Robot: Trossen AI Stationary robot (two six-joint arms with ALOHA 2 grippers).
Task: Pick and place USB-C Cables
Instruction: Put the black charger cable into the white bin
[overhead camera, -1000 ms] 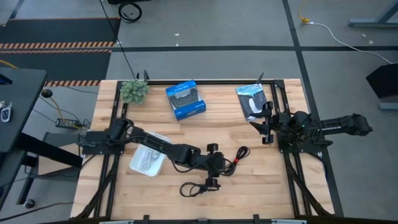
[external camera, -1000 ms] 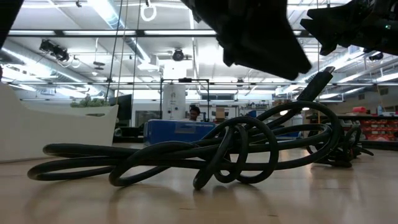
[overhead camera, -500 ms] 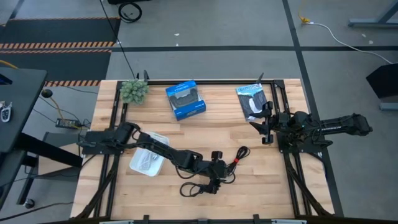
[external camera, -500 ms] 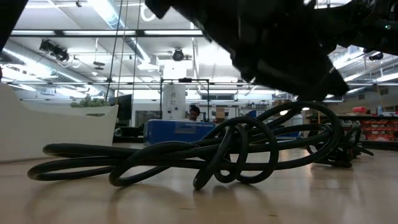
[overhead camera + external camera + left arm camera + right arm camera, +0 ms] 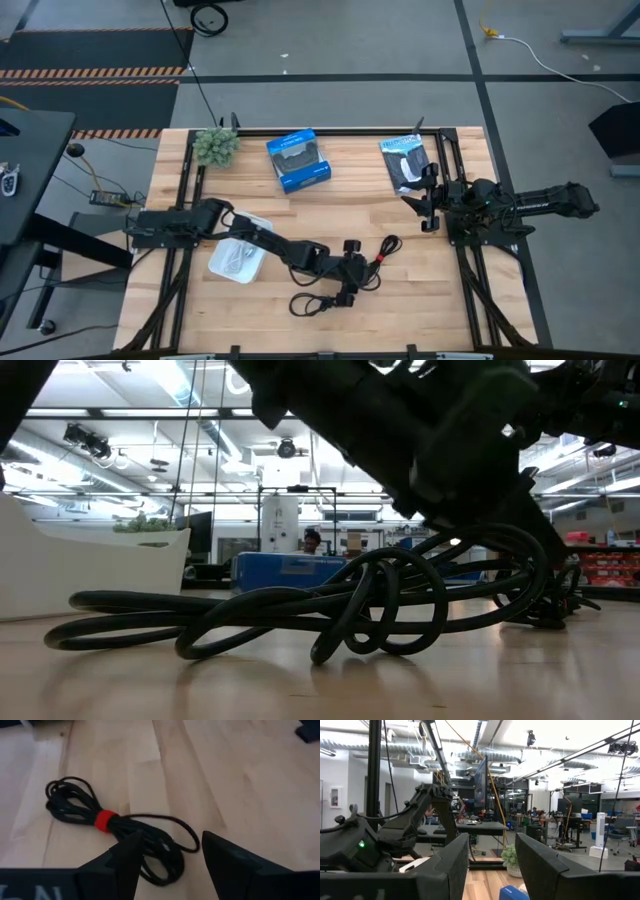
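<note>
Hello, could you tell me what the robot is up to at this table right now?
The left gripper is reaching out over the middle of the table, fingers open just above the black cable with the red tie, apparently about to pick it up. Another black cable lies loose nearer the front edge, and a white cable sits in the white tray on the left. The right gripper waits open at the table's right side, holding nothing.
</note>
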